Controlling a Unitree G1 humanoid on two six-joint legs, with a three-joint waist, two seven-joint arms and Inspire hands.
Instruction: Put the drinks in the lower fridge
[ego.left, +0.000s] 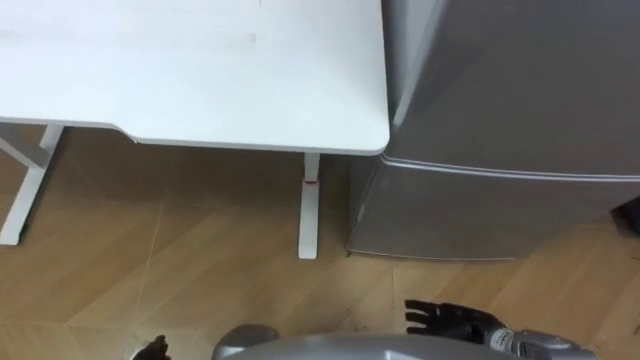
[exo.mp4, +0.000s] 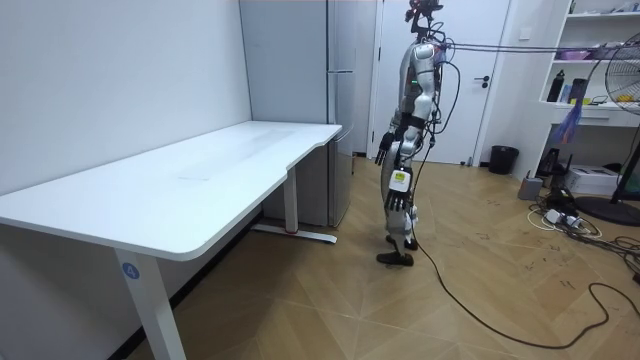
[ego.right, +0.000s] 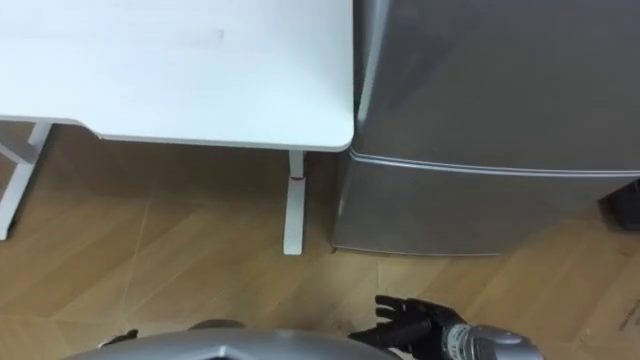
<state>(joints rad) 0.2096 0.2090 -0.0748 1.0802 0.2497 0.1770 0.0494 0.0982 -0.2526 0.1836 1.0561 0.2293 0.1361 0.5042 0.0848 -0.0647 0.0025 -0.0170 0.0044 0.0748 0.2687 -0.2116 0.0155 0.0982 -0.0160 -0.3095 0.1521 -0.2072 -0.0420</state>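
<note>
As the robot faces the fridge (ego.left: 500, 120) (white desk (ego.left: 200, 70) beside), its right robot hand (ego.left: 445, 318) hangs released.

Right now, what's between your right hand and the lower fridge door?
Just bare wooden floor: in the left eye view nothing else lies between the right hand and the lower fridge door.

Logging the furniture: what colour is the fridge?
The fridge is silver-grey, shown best in the left eye view.
</note>
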